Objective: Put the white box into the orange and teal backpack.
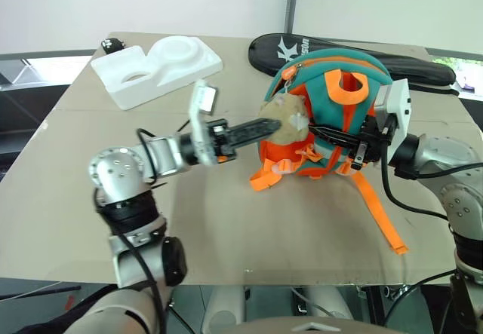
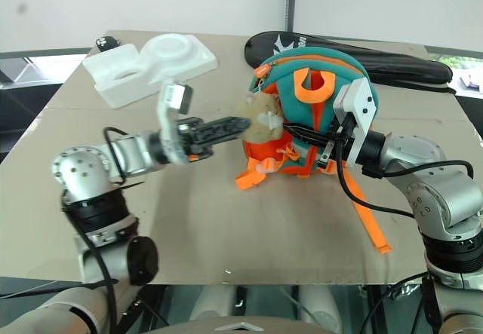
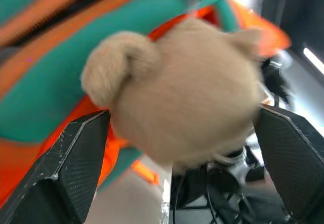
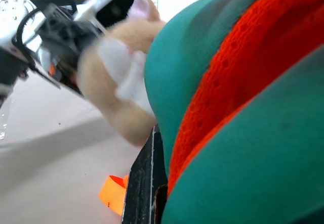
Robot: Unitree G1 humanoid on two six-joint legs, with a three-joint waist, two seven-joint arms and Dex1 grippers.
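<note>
One tan table carries your backpack; left gripper gapes around its bear, right gripper pinches the backpack.

Both head views look forward and down from above the near edge of the table, sharing the orange and teal backpack and both arms. The left wrist view sits very near the teddy-bear charm, facing the backpack. The right wrist view presses close to the backpack's side, also catching the charm.
</note>
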